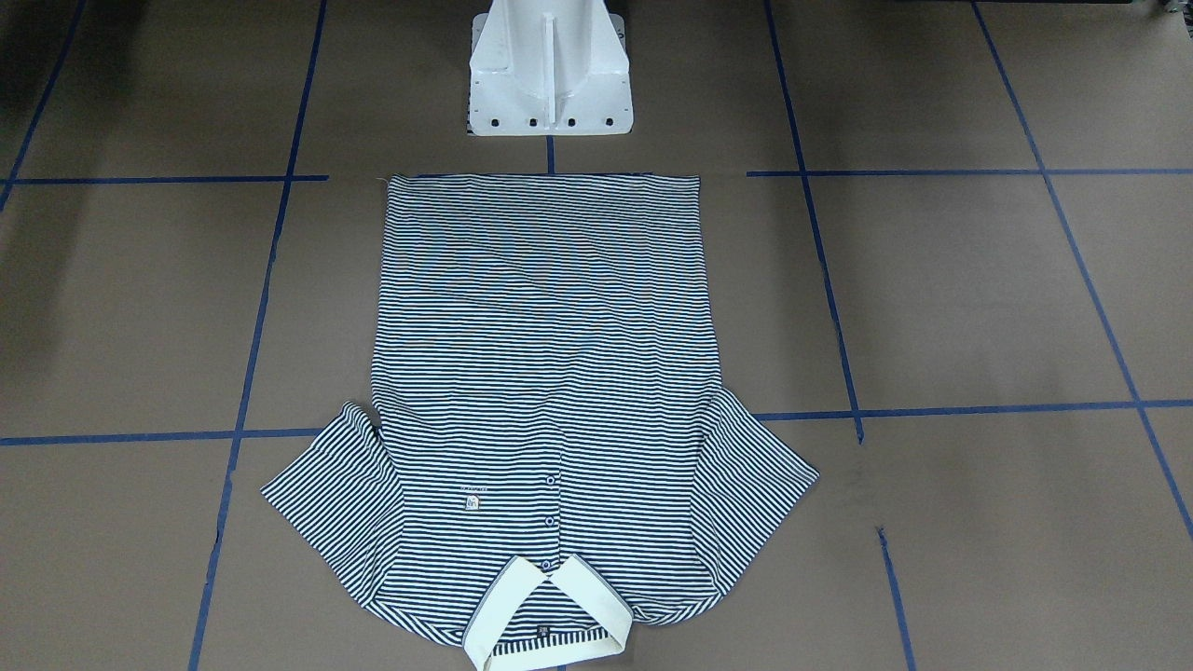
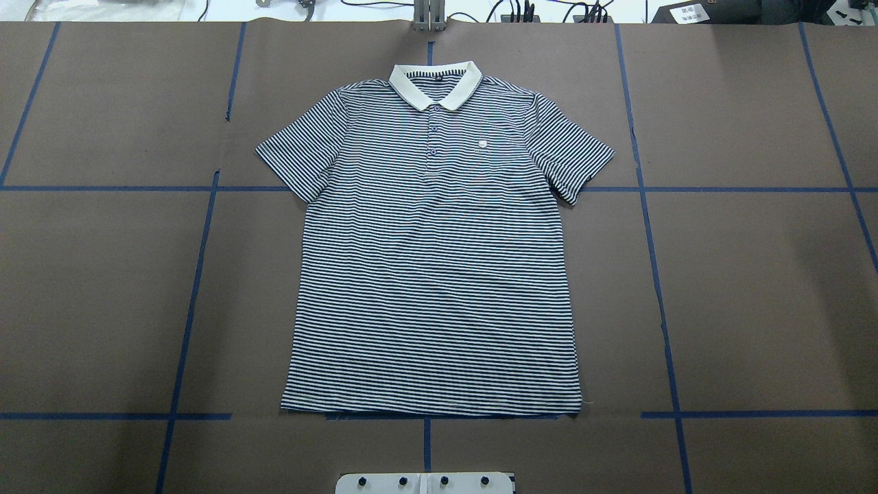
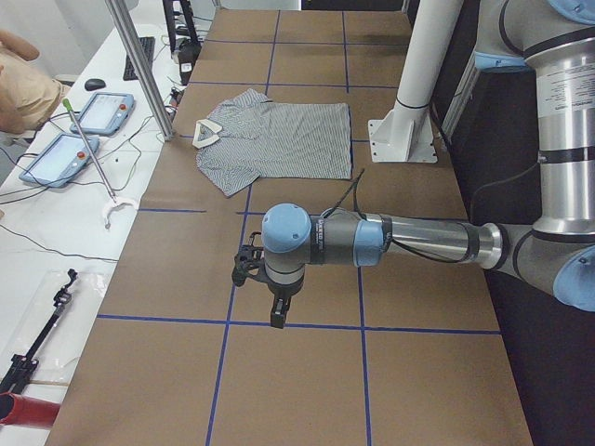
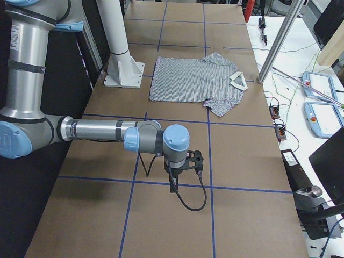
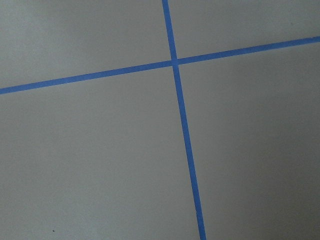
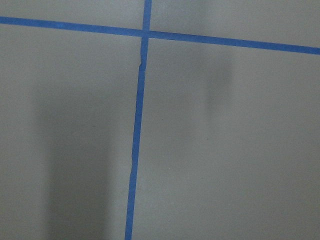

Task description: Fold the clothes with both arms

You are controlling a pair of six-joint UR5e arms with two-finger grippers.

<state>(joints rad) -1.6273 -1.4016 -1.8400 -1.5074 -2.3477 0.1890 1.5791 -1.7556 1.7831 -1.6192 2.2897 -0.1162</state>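
The striped polo shirt lies flat and face up in the middle of the table, both sleeves spread out. Its cream collar is at the far side from the robot and its hem is near the pedestal. The shirt also shows in the left side view and the right side view. My left gripper hangs over bare table well off the shirt, toward the table's left end. My right gripper hangs over bare table toward the right end. I cannot tell whether either is open or shut. Both wrist views show only taped table.
The white pedestal base stands just behind the hem. Blue tape lines grid the brown table. A metal post stands at the far edge by the collar. Tablets and cables lie on the white bench beyond, with an operator's hand there.
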